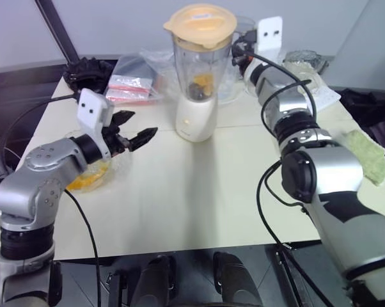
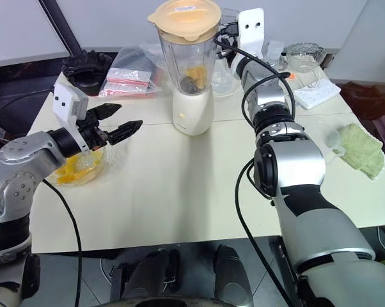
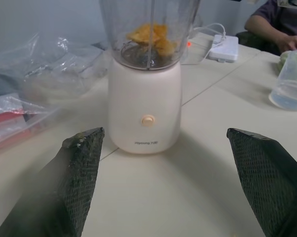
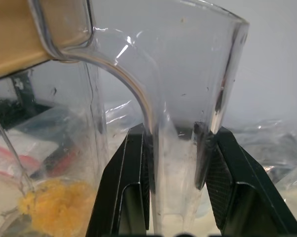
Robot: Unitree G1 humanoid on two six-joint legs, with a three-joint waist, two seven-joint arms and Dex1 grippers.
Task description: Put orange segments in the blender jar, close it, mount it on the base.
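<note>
From my remote seat, my left pincer (image 2: 109, 125) hovers spread wide over the glass bowl (image 2: 84, 167), mid-bench (image 2: 180, 192) the lidded blender jar (image 1: 199, 64) with orange segments (image 1: 204, 82) sits on the base (image 1: 196, 118), right pincer (image 4: 174, 163) clamped on its handle (image 4: 180, 163).

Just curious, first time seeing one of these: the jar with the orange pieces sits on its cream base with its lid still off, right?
Not quite: the lid is on, a pale orange cover closing the blender jar, as the left eye view shows. The rest holds: the jar sits on the base with orange segments inside.
</note>
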